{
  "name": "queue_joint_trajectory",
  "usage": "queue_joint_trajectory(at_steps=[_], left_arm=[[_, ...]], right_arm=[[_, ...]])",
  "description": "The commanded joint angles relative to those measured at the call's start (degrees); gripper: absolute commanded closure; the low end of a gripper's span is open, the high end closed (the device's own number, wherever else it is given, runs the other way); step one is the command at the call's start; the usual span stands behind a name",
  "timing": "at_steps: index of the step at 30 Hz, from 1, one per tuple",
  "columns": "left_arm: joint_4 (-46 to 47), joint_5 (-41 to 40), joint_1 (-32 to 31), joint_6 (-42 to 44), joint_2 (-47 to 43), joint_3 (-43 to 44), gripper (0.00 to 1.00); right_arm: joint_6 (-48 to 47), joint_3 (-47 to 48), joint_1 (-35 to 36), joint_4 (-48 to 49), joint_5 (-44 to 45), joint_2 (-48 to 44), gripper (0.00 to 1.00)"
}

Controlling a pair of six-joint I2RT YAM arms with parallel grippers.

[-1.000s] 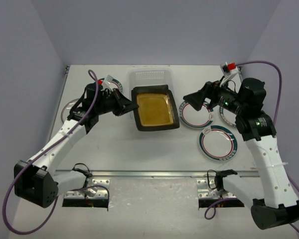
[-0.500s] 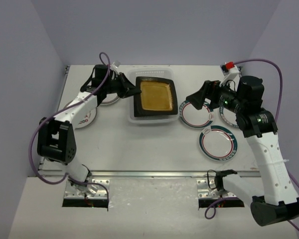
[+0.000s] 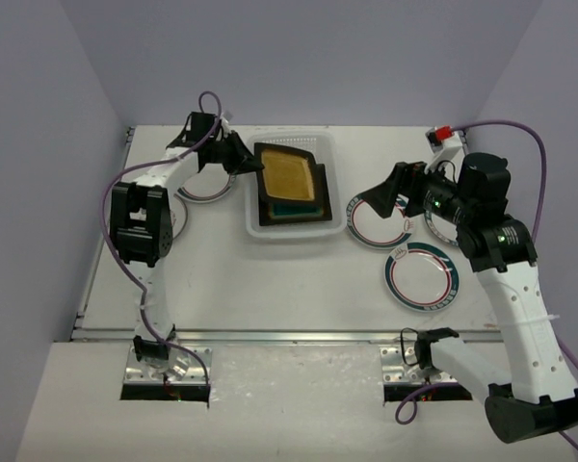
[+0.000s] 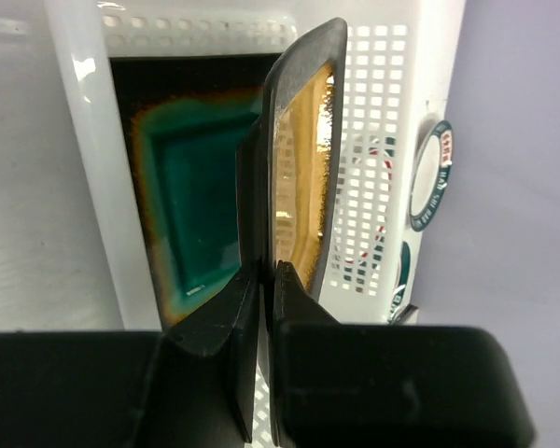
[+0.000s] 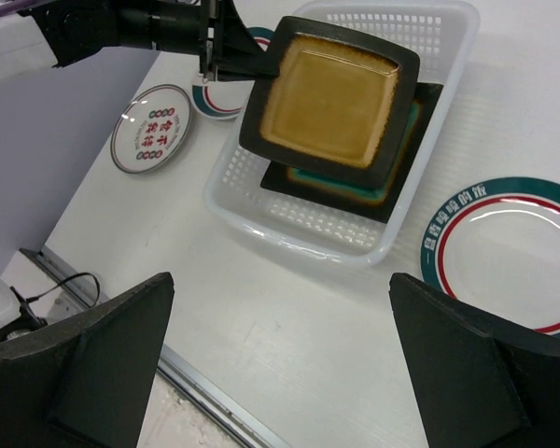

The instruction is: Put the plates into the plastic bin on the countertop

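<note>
Left fingers (image 4: 247,303) are closed on the dark rim of the amber plate (image 4: 303,177), one finger on each face, gripping the edge that faces the left side of the desk (image 3: 270,289). The amber plate is held tilted, not flat, over the inside of the bin (image 3: 289,234). The wrist view shows it nearly edge-on, with the perforated wall of the bin behind it. The teal plate (image 4: 191,205) lies flat on the bin floor directly under it. Whether the lower edge of the amber plate touches the teal plate cannot be told. The bin sits at the far middle of the desk. Right fingers (image 3: 369,191) are spread wide and hold nothing. They hang above the first banded plate (image 3: 380,223), which lies just right of the bin. The second banded plate (image 3: 422,276) lies nearer the front edge, apart from the first. A third banded plate (image 3: 439,223) is partly hidden under the right arm. Left of the bin, the left banded plate (image 3: 204,190) lies partly under the left arm. The red-lettered plate (image 5: 149,128) lies beside it, toward the desk's left edge. All five round plates rest flat on the desk, outside the bin.
</note>
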Motion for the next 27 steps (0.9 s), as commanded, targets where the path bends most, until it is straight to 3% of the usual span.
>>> queue_joint_trajectory(at_steps=[1, 6, 16, 27], left_arm=[[1.88, 5.28, -0.13, -0.58, 1.83, 6.76, 1.00], [1.83, 4.57, -0.19, -0.56, 3.35, 9.11, 1.00], [-8.79, 0.87, -2.89, 3.39, 10.61, 18.70, 1.00], [-7.15, 4.33, -3.65, 3.89, 6.32, 11.64, 1.00]], right_arm=[[-0.85, -1.04, -0.20, 2.44, -0.01, -0.66, 0.01], [-1.25, -1.83, -0.20, 2.76, 0.19, -0.67, 0.01], [-1.48, -2.36, -0.20, 3.58, -0.66, -0.15, 0.01], [-1.41, -2.76, -0.20, 4.25, -1.97, 0.18, 0.01]])
